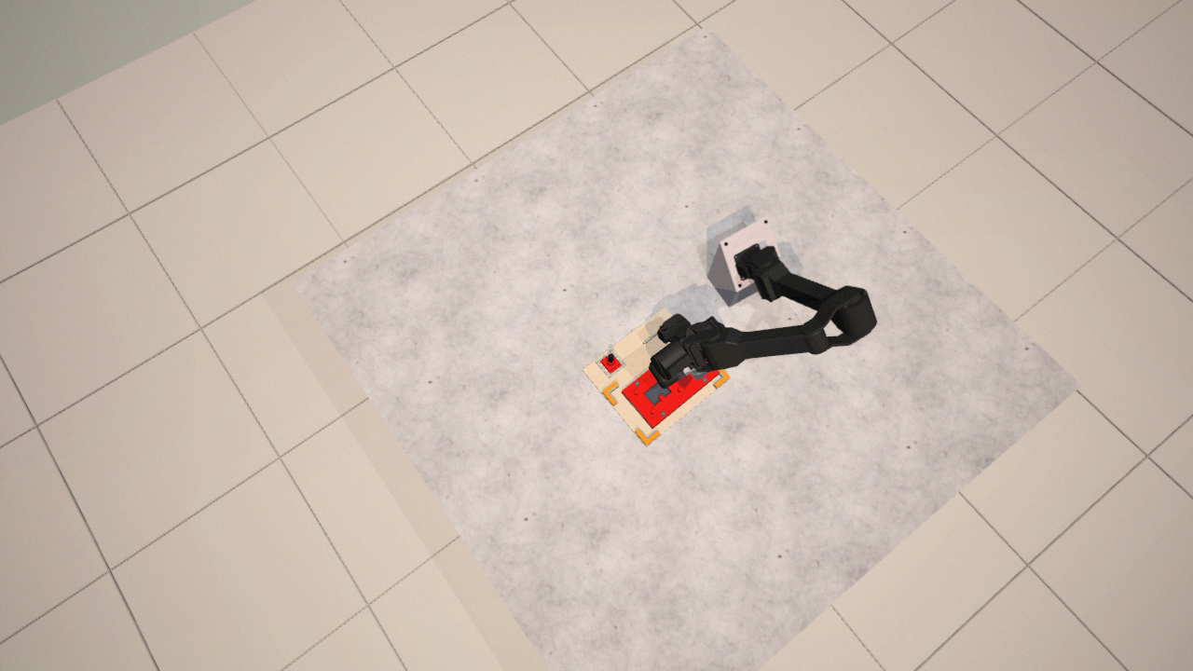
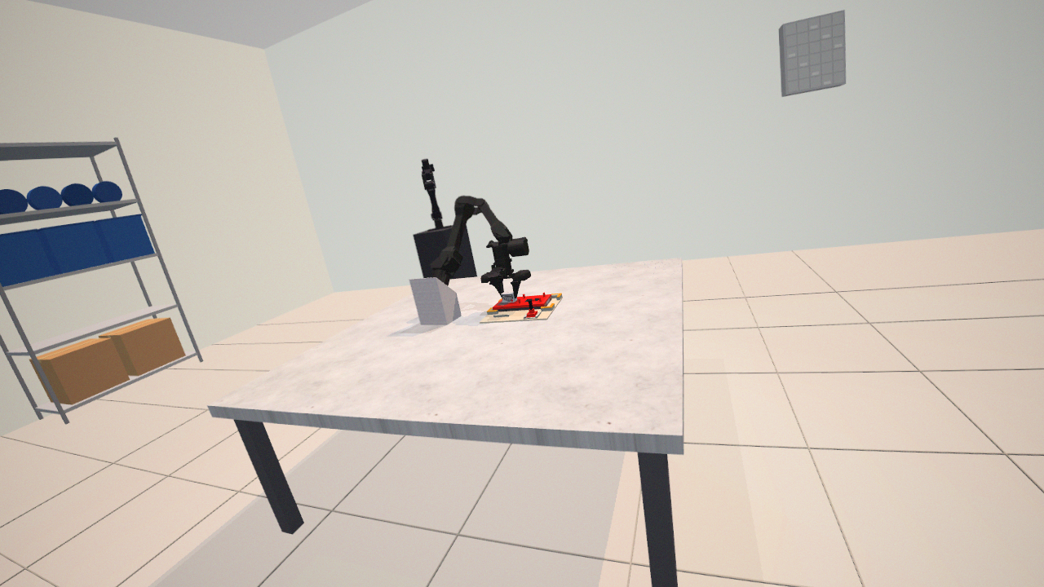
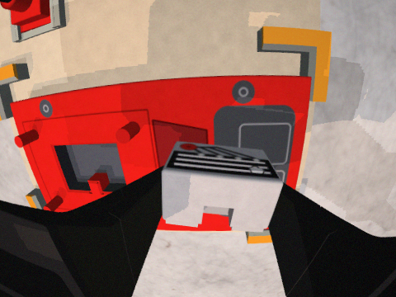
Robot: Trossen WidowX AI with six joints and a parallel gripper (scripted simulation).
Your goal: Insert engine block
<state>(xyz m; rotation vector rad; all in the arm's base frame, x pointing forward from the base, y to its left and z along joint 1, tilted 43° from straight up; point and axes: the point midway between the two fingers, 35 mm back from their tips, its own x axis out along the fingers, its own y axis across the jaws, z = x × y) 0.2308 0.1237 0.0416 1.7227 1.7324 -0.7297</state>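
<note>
My gripper (image 2: 508, 294) (image 3: 217, 178) is shut on the light grey engine block (image 2: 509, 299) (image 3: 247, 195), one finger at each end. The block's grooved dark top faces up and its notched slot faces the bottom of the wrist view. It is over the right part of the red car body (image 1: 679, 403) (image 3: 181, 92), beside the dark grey seat area; whether it still touches the body is unclear. The square opening (image 1: 656, 392) (image 3: 87, 162) is to the left in the wrist view, empty, with a red rib (image 3: 99, 182) on its lower edge. In the top view the arm mostly hides the fingers and block.
Several red pegs (image 3: 129, 132) stand around the opening. Orange corner brackets (image 1: 646, 438) (image 3: 294, 37) surround the body on a beige board (image 1: 596, 373) (image 3: 186, 37). A red part with a black post (image 1: 610, 363) (image 2: 531, 314) (image 3: 30, 21) sits in a grey frame on the board.
</note>
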